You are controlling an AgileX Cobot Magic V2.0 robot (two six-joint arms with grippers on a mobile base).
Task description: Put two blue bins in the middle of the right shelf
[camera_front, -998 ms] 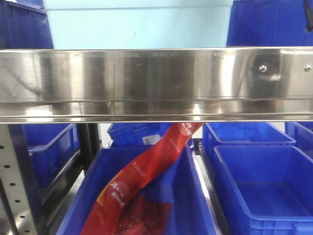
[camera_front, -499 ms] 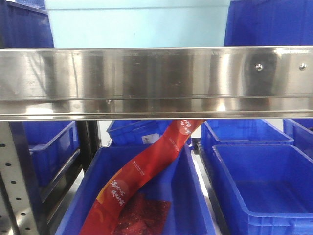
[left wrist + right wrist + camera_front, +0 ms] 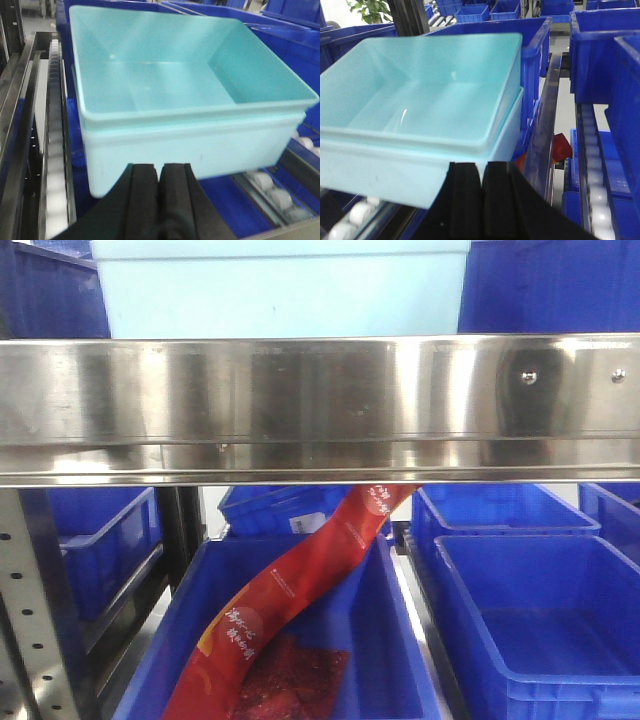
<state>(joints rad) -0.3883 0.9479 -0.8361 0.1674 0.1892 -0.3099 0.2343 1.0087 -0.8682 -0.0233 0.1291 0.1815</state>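
Two pale blue bins sit nested on the roller shelf, the upper bin (image 3: 165,75) inside the lower bin (image 3: 210,145). My left gripper (image 3: 161,167) is shut and empty, its tips just before the lower bin's near wall. From the other side, the upper bin (image 3: 420,95) and lower bin (image 3: 380,170) fill the right wrist view. There my right gripper (image 3: 482,166) is also shut and empty, close to the lower bin's wall. Whether either gripper touches the bin is unclear. In the front view only the pale bin's wall (image 3: 280,290) shows, above the steel shelf rail (image 3: 320,405).
Dark blue bins (image 3: 600,45) stand around the pale stack. Roller tracks (image 3: 55,150) run beside it. Below the rail, a dark blue bin (image 3: 390,640) holds a red packet strip (image 3: 300,585), and an empty dark blue bin (image 3: 540,630) sits at the right.
The front view has shifted slightly: the rail's screws and the lower bins slid a little to the left. The dark part at its top right edge has gone out of view.
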